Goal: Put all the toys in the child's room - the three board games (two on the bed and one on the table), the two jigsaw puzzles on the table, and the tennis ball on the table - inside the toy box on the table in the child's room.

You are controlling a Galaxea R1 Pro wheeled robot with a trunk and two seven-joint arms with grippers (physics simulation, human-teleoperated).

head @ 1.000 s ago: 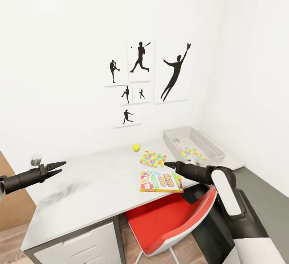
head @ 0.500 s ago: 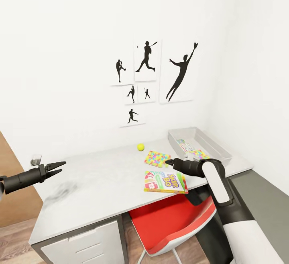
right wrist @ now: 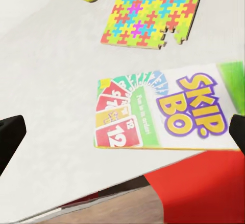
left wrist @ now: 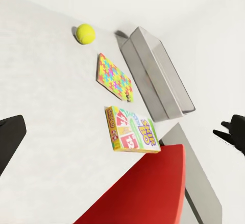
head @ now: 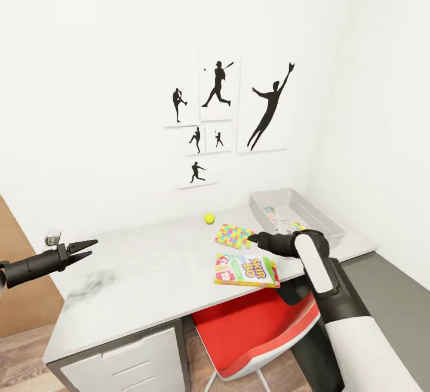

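The right gripper (head: 253, 238) hung empty, fingers spread, between the jigsaw puzzle (head: 233, 235) and the Skip-Bo box (head: 246, 269) on the table (head: 137, 272) (left gripper (head: 82, 247) parted, idle); next, seemingly, grasping one for the toy box (head: 319, 216)

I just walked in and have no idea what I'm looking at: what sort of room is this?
Probably a child's bedroom or playroom. Black sports silhouette pictures hang on the white wall, and the white desk holds a tennis ball, a jigsaw puzzle and a Skip-Bo game box.
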